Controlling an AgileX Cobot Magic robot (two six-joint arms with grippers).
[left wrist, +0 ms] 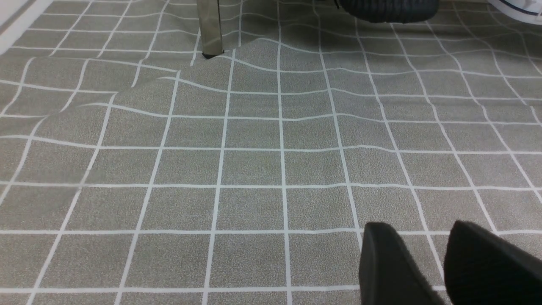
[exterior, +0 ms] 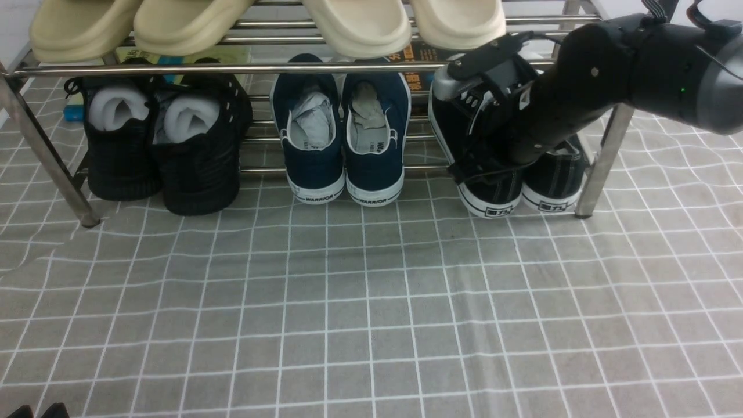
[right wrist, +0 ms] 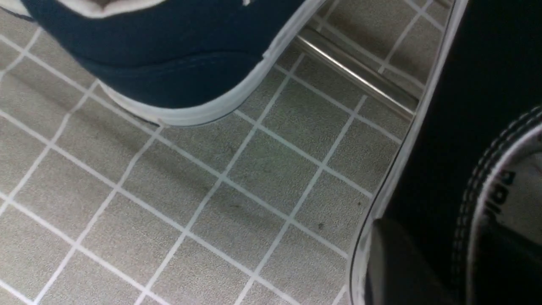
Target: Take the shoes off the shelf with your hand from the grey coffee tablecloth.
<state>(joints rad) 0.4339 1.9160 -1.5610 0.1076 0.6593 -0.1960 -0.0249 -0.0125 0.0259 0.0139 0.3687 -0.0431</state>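
The right claw [exterior: 482, 162] is straddling a side wall of the shoes [exterior: 499, 194], which are sitting on the shelf [exterior: 232, 68] at frame right. Whether it is clenching yet, I cannot tell. It should be pinching firmly, then sliding out low.

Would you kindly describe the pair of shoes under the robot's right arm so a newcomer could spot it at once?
Find the silver shoe rack and follow its lower tier to the right end. The black canvas sneakers there sit partly hidden by the black arm; their black colour and white stitching set them apart from the navy sneakers beside them.
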